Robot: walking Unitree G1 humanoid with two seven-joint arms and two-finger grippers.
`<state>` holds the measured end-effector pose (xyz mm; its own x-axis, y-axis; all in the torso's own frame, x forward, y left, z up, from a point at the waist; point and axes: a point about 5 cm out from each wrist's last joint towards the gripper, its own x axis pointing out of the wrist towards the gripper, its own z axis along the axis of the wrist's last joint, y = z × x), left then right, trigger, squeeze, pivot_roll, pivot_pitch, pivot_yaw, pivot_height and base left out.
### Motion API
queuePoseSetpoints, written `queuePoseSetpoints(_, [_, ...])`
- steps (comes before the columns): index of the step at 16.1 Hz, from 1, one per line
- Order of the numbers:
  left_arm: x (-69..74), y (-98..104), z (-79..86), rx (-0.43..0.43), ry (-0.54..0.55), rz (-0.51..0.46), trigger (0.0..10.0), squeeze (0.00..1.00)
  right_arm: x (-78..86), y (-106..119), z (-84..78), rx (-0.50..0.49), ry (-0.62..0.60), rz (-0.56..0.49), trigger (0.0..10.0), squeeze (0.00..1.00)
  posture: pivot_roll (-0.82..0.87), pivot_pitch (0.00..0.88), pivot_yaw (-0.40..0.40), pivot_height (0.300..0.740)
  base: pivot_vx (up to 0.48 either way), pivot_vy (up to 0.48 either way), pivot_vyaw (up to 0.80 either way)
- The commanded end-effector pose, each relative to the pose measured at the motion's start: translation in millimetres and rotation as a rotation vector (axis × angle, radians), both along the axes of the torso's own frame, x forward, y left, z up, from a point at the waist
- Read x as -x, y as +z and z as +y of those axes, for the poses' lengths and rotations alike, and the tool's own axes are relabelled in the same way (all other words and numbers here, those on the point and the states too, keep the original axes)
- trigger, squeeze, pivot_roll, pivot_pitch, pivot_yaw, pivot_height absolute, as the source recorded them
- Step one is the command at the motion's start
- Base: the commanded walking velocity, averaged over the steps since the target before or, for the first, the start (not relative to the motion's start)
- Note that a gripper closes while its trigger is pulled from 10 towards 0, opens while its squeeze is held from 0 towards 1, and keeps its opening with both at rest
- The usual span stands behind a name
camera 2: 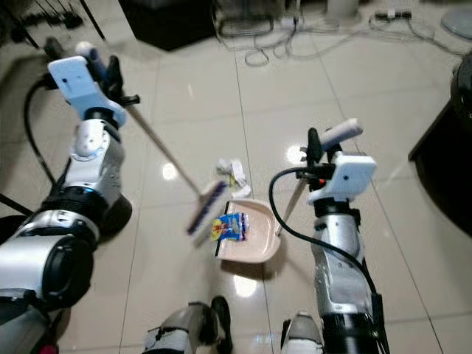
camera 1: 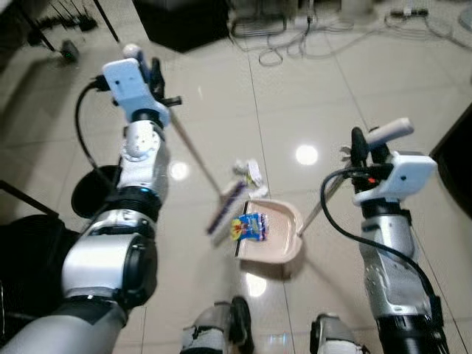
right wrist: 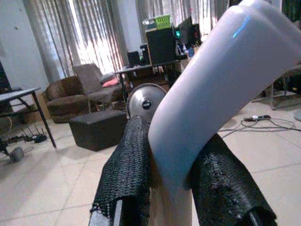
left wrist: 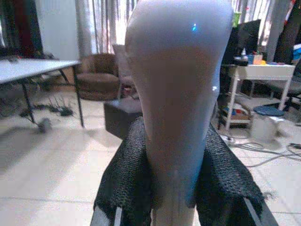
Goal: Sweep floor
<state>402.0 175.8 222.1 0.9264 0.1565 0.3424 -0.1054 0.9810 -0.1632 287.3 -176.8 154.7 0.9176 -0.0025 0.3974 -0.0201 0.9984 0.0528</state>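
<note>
Beige dustpan [camera 1: 274, 234] already holds a colourful wrapper [camera 1: 249, 226]; white crumpled paper [camera 1: 249, 173] waits just beyond it. My left gripper [camera 1: 151, 77] pinches the broom [camera 1: 226, 208] handle, my right gripper [camera 1: 366, 146] pinches the dustpan handle.

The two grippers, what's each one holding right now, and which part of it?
The left gripper is shut on the broom, at the top end of its handle. The right gripper is shut on the dustpan, near the top of its long handle.
</note>
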Motion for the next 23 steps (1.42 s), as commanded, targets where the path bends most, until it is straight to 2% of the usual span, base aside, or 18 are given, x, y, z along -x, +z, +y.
queuePoseSetpoints(1, [1.6,1.4,7.2,-0.028,0.019,-0.019,10.0,0.0,3.7,4.8,2.2,-0.009,0.023,-0.016,10.0,0.0,-0.07,0.073,0.161,0.74,0.0,0.0,0.0])
queuePoseSetpoints(7, [0.5,-4.5,-35.3,0.081,-0.141,-0.002,10.0,0.0,4.9,11.4,-6.4,-0.02,0.006,-0.015,10.0,0.0,-0.08,0.062,0.166,0.74,0.0,0.0,0.0])
queuePoseSetpoints(9, [1.4,-5.0,-35.2,0.086,-0.147,0.002,10.0,0.0,4.1,13.0,-9.1,-0.022,-0.002,-0.014,10.0,0.0,-0.08,0.063,0.167,0.74,0.0,0.0,0.0])
queuePoseSetpoints(10, [1.8,-3.6,-31.8,0.125,-0.134,0.009,10.0,0.0,3.2,14.2,-12.0,-0.025,-0.009,-0.014,10.0,0.0,-0.07,0.064,0.165,0.74,0.0,0.0,0.0])
queuePoseSetpoints(13, [4.1,7.9,-28.5,0.205,-0.122,-0.017,10.0,0.0,1.6,15.2,-16.8,-0.02,-0.016,-0.012,10.0,0.0,-0.06,0.07,0.162,0.74,0.0,0.0,0.0])
queuePoseSetpoints(15, [4.7,20.8,-27.8,0.207,-0.123,-0.035,10.0,0.0,0.7,15.1,-19.7,-0.015,-0.02,-0.007,10.0,0.0,-0.06,0.072,0.162,0.74,0.0,0.0,0.0])
queuePoseSetpoints(17, [6.2,32.8,-28.2,0.178,-0.14,-0.054,10.0,0.0,0.6,14.3,-24.1,-0.009,-0.031,-0.002,10.0,0.0,-0.05,0.075,0.164,0.74,0.0,0.0,0.0])
queuePoseSetpoints(19, [5.7,35.4,-25.3,0.107,-0.132,-0.031,10.0,0.0,0.9,15.0,-26.5,-0.005,-0.041,-0.002,10.0,0.0,-0.05,0.075,0.165,0.74,0.0,0.0,0.0])
queuePoseSetpoints(23, [3.4,14.6,-14.5,-0.08,-0.079,0.127,10.0,0.0,2.1,13.6,-22.2,0.035,-0.036,0.033,10.0,0.0,-0.07,0.066,0.154,0.74,0.0,0.0,0.0])
